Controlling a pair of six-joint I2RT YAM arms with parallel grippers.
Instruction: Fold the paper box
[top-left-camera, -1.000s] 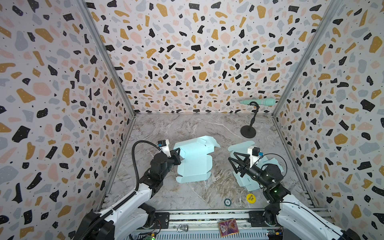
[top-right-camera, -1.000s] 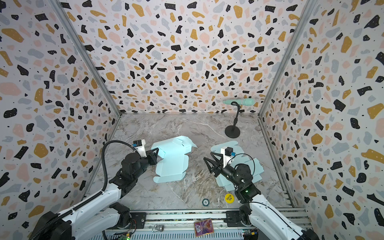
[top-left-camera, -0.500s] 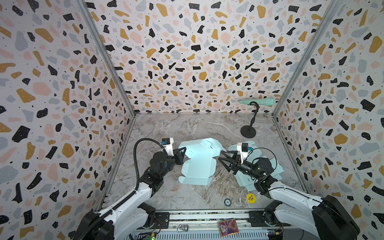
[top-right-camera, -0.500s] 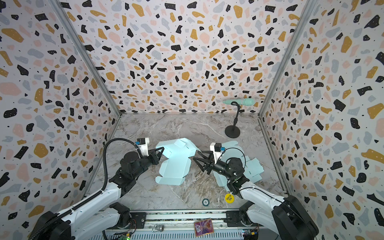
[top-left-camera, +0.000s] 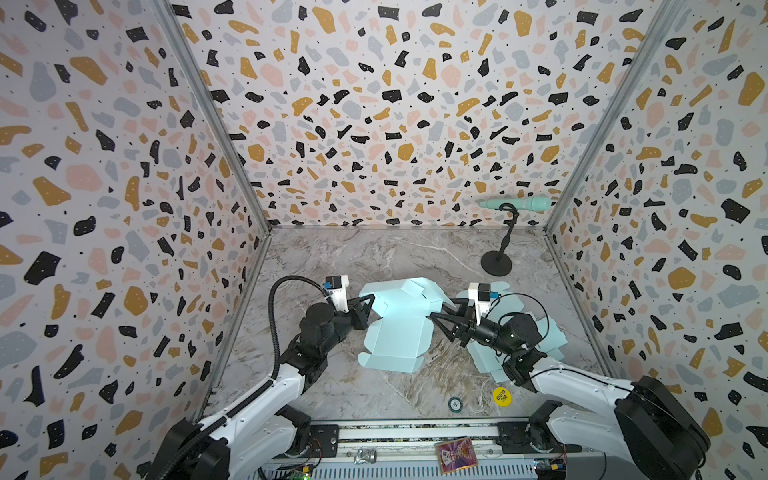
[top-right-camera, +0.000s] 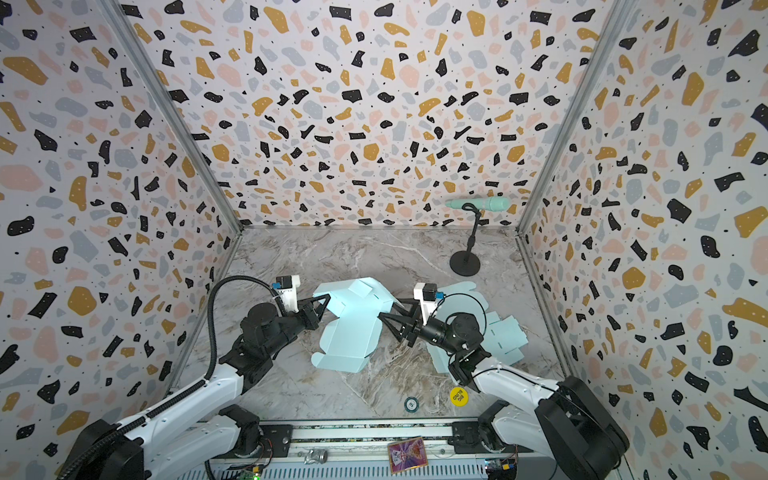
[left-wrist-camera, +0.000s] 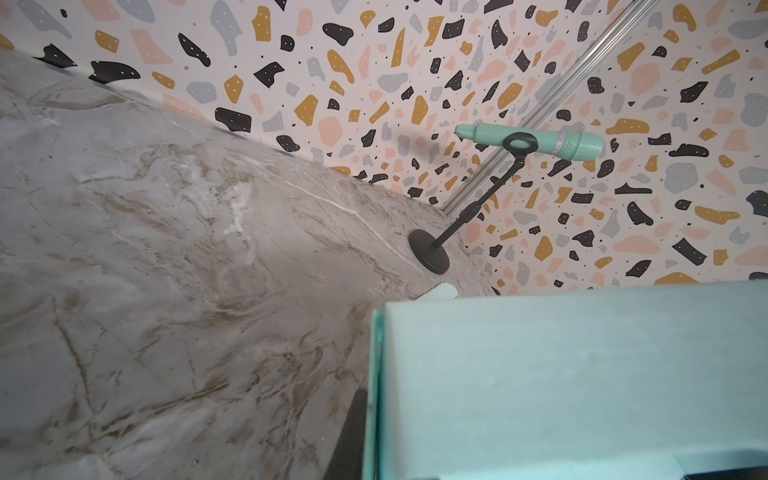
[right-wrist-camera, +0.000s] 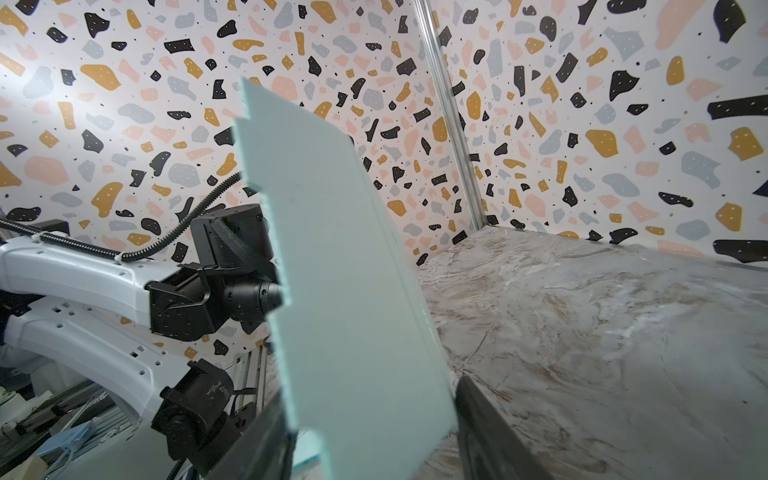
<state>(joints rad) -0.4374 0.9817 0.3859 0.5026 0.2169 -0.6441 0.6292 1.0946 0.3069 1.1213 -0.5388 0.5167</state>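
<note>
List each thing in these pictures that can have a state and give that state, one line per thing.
paper box, partly folded: far flaps raised, near panel hanging down.
left gripper, jaws shut on the paper box's left edge.
right gripper, jaws open, straddling the paper box's right flap.
spare box blank, unfolded, lying flat.
microphone, clipped level in its stand.

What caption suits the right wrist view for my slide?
Open right tool straddling the raised box panel, left arm behind it.
</note>
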